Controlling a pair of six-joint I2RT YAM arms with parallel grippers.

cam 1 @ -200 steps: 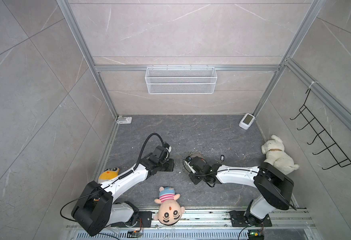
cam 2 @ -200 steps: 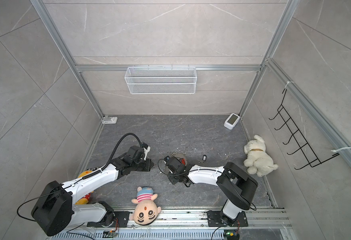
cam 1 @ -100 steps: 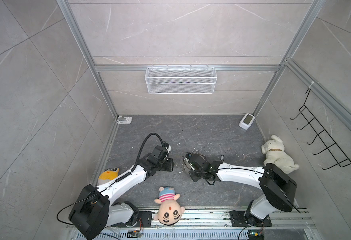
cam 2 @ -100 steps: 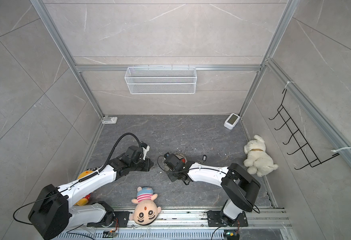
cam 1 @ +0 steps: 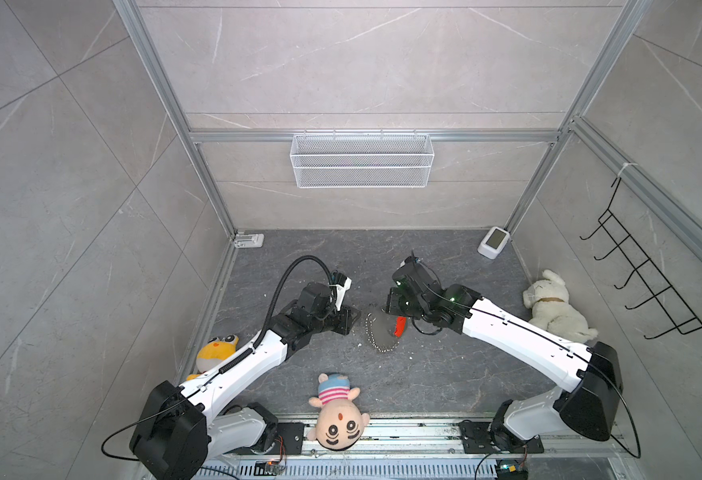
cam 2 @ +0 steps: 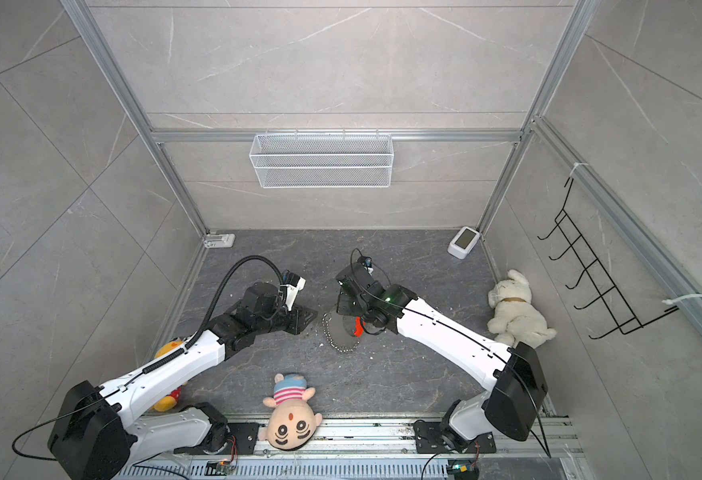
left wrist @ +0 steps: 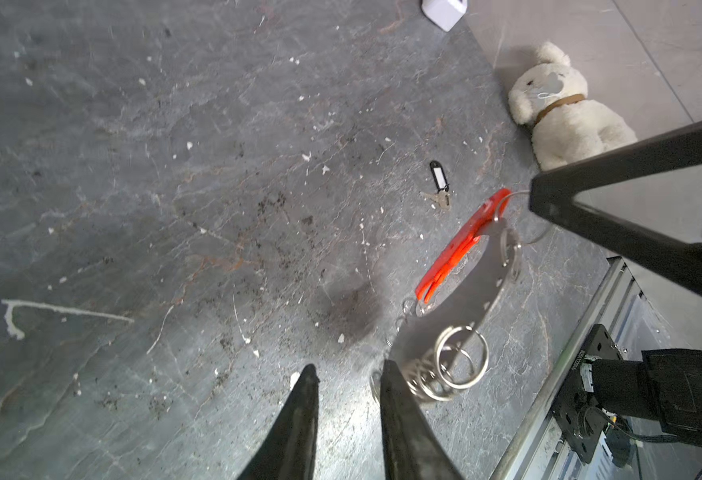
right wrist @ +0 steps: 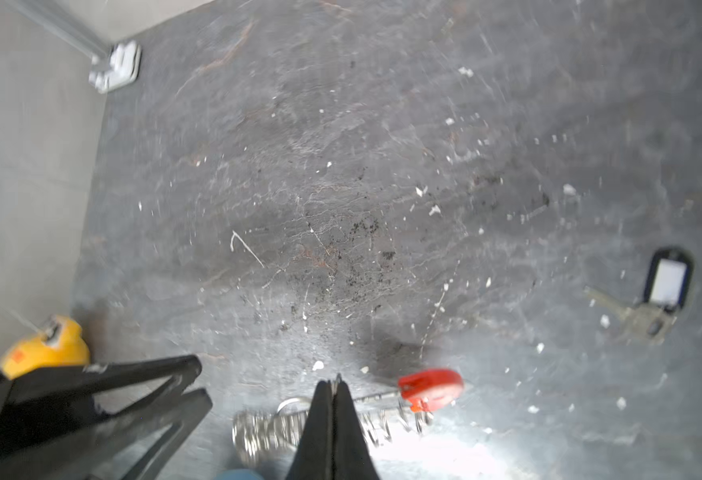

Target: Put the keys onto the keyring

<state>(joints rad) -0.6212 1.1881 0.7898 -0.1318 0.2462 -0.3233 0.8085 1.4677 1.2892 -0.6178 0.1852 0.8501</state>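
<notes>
Red plastic and strung silver rings make up the keyring (left wrist: 457, 249), which rests on the dark stone floor (left wrist: 174, 166) at one end and stands raised at the other, a shadow under the red part. The right gripper (right wrist: 332, 388) has its fingers pressed together on the thin wire at that raised end. The left gripper (left wrist: 347, 374) has its fingers a little spread with nothing between them, one fingertip just beside the bunched rings at the low end. The keys (left wrist: 438, 180), a black tag with a white label and a dull metal blade, lie flat on the floor beyond the red part, apart from both pairs of fingers. A white plush dog (left wrist: 565, 112) sits by the wall, well past the right fingers.
</notes>
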